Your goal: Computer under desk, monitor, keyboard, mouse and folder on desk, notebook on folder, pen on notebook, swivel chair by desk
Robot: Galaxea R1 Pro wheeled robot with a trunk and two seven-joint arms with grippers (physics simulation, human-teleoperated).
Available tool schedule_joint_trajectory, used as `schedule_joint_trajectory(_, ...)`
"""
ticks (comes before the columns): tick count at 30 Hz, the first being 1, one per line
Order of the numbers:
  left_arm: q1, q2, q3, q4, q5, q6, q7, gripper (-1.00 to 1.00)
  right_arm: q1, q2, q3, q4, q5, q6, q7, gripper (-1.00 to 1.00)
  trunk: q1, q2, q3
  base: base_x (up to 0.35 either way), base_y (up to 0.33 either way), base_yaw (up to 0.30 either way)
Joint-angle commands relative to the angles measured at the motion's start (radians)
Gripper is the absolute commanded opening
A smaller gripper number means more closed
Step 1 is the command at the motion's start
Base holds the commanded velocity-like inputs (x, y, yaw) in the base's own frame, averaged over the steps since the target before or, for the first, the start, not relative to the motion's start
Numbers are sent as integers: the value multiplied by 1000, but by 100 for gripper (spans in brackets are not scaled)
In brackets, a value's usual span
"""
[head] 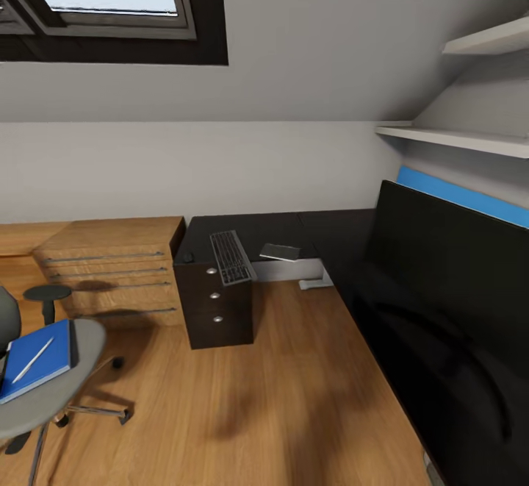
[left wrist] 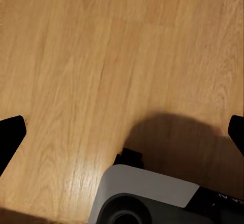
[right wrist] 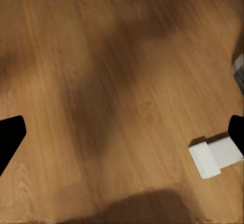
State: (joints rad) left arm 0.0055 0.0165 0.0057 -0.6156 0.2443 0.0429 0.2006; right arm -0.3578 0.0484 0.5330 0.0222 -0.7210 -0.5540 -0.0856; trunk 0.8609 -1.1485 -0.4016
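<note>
The black desk runs along the far wall and down the right side, over a dark three-drawer unit. On it the keyboard lies over the drawer unit, beside a flat dark grey rectangle that may be the notebook. A small dark lump sits left of the keyboard. The big black monitor stands at the right. At the lower left, the grey swivel chair carries the blue folder with the white pen on it. My left gripper and right gripper hang open over bare floor.
A light wooden drawer unit stands left of the desk. White shelves jut from the right wall above a blue strip. Wooden floor lies between chair and desk. My base and a white block show below the grippers.
</note>
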Motion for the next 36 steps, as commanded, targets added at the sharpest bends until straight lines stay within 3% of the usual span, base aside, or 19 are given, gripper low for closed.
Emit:
schedule_joint_trajectory(1,1,0,-1,-3,7,5,3,100,-1,1,8,2,0,-3,-6,100,-1,-1,-1,-335,0,0)
schedule_joint_trajectory(36,1,2,0,-3,7,2,5,100,-1,1,8,2,0,-3,-6,100,-1,-1,-1,-259,-9,0)
